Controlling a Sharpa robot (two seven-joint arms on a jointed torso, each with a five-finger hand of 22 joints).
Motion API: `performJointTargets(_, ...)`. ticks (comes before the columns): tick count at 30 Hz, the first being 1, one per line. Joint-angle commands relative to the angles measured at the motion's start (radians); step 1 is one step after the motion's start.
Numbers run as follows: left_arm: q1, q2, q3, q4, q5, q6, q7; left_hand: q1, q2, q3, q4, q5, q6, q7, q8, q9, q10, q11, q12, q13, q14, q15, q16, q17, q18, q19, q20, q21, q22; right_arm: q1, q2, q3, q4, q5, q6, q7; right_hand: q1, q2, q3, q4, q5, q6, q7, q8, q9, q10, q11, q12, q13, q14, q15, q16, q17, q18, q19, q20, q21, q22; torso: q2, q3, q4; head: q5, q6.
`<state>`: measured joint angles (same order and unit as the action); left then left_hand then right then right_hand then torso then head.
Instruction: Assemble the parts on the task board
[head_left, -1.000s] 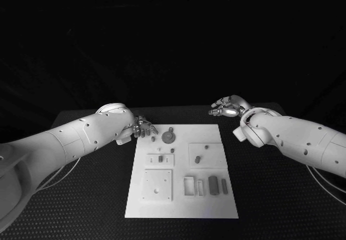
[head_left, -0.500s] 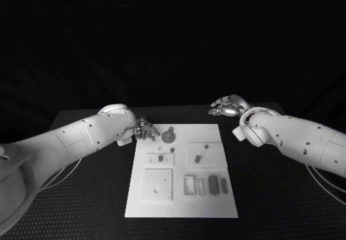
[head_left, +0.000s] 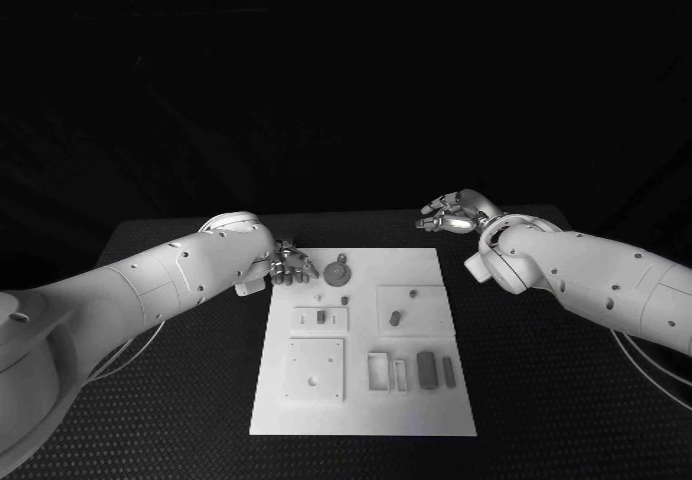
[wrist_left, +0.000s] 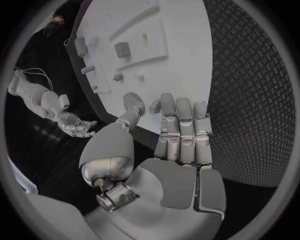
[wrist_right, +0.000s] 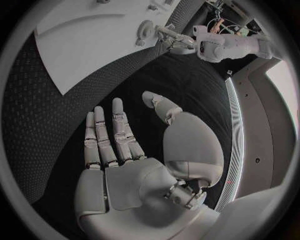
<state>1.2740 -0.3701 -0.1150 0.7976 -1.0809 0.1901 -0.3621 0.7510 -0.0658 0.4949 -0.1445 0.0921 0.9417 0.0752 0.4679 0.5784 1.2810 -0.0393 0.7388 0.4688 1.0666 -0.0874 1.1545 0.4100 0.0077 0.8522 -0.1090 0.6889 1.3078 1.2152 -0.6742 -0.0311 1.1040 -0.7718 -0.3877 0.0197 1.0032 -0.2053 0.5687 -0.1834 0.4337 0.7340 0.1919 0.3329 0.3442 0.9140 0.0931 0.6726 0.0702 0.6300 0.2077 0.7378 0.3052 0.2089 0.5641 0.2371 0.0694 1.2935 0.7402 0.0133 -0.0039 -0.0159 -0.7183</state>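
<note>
Your left robot hand (head_left: 293, 263) has edged further over the white task board's (head_left: 364, 400) far corner, fingers spread, beside the round grey part (head_left: 338, 271); right robot hand (head_left: 453, 214) hovers empty, fingers apart, above the black desk (head_left: 548, 390).

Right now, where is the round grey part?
In the head view, the round grey part lies at the white task board's far end, beside the left hand.

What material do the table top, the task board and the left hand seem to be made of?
Table: probably rubber or textured matting, black and matte, with a fine diamond pattern. Task board: likely plastic or painted plate, white, smooth, dull. Left hand: looks like metal or metallic-coated plastic, silver with a soft sheen; which one cannot be told.
</note>
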Motion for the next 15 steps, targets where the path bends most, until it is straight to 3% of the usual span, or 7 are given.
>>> performJointTargets(1,0.0,0.002,-0.001,-0.001,0.007,0.015,0.003,0.006,0.019,-0.001,-0.013,0.006,0.006,0.001,-0.005,-0.003,-0.002,0.006,-0.001,0.002,-0.008,0.002,0.002,0.001,-0.008,-0.004,-0.069,-0.007,0.017,0.0,0.001,0.0,0.001,-0.01,0.001,0.006,-0.003,-0.003,0.0,-0.003,0.001,0.01,0.027,0.005,-0.001,-0.16,0.091,0.004,-0.001,-0.008,-0.002,0.005,-0.002,-0.017,-0.008,0.001,-0.004,0.002,0.0,0.0001,0.0003,-0.002,-0.001)
performJointTargets(15,0.0,0.004,-0.001,-0.008,0.028,0.02,0.006,0.016,0.069,-0.006,-0.041,0.008,0.006,0.003,-0.007,-0.006,-0.002,0.007,-0.001,0.003,-0.009,0.003,0.002,0.001,-0.008,-0.002,-0.067,-0.012,0.019,0.0,0.001,0.0,0.001,-0.01,0.001,0.006,-0.003,-0.003,0.0,-0.003,0.001,0.01,0.027,0.005,-0.001,-0.16,0.091,0.004,-0.001,-0.008,-0.002,0.005,-0.002,-0.017,-0.008,0.001,-0.004,0.002,0.0,0.0006,0.0005,-0.003,0.0)
